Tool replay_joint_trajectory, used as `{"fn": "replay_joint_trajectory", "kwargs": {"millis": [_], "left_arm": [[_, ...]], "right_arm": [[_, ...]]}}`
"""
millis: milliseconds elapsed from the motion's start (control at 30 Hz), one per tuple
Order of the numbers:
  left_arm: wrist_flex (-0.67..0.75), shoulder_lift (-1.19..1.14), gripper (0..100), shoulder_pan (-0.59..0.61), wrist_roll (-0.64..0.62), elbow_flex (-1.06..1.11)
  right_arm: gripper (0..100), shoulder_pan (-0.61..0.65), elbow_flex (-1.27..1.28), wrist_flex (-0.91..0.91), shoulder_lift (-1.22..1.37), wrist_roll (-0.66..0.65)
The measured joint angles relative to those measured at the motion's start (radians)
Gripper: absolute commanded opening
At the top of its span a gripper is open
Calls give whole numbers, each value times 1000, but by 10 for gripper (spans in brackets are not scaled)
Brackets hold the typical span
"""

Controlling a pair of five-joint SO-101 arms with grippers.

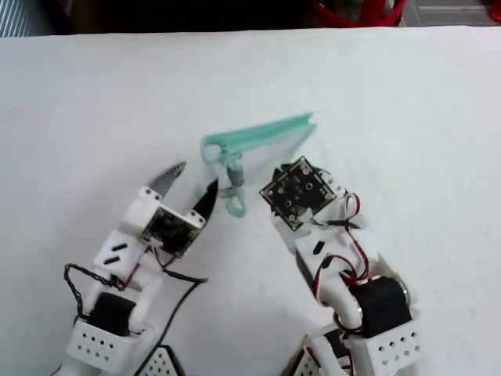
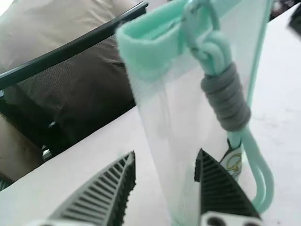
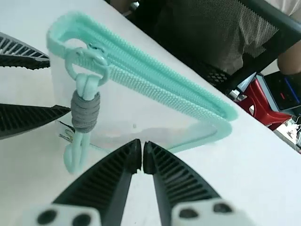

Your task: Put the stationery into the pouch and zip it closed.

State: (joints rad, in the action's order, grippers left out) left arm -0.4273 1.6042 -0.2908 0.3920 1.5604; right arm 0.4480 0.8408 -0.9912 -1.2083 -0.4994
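**Left claw gaping at the pouch, zip not sorted yet**

From up top: left claw [image 1: 192,183] is spread wide on the white table [image 1: 407,102]. Its tips sit just beside the pull cord [image 1: 232,192] end of the teal pouch [image 1: 262,133]. The right arm's wrist hangs over the pouch's near side.

Left wrist cam: the pouch [image 2: 174,108] stands upright between the open fingers [image 2: 108,188], and I can't tell if either one touches it. The grey-wrapped pull cord [image 2: 225,101] dangles from the slider ring. A small printed bit [image 2: 233,162] shows through the clear wall low down, no idea what it is.

Right wrist cam: right claw [image 3: 142,153] is pinched nearly together on the pouch's clear lower wall, propping it up by the look of it. The zip [image 3: 155,80] tapes run side by side, so I'd say it's still open.

My guess: the stationery may be in already, and the zipping is left.
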Motion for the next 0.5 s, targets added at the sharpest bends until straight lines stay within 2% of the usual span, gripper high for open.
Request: {"fn": "replay_joint_trajectory", "kwargs": {"millis": [133, 333, 500], "left_arm": [[0, 0, 214, -72, 0, 0], [0, 0, 214, -118, -48, 0], [0, 0, 211, -210, -51, 0]], "right_arm": [[21, -28, 49, 0, 2, 9], [21, -146, 77, -5, -5, 9], [21, -215, 80, 6, -5, 9]]}}
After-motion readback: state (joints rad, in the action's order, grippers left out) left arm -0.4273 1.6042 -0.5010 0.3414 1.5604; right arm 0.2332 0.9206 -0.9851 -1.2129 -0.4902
